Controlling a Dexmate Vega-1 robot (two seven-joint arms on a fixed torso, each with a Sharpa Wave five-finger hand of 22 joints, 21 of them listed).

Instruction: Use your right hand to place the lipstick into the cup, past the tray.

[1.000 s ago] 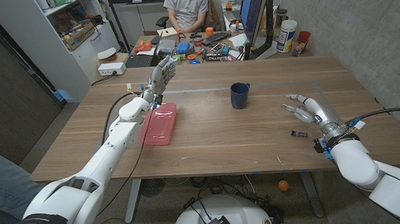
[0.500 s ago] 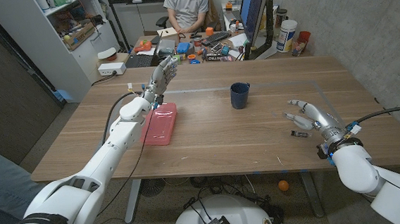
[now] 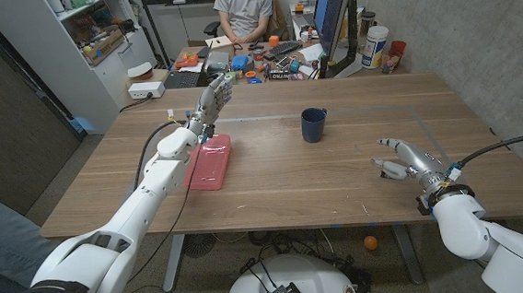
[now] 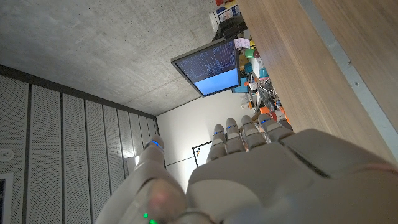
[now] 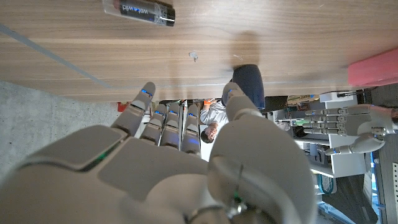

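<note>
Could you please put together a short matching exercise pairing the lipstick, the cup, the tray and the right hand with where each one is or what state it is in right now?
Things:
1. lipstick
2. cup
3. tray
4. right hand

Places or states:
A. pink, lying beside the left arm
B. dark blue, standing upright near the table's middle
C. open, fingers spread, holding nothing
D. small dark tube lying on the wood, not yet held

Pairs: 1-D, 2-B, 3-A, 4-C
</note>
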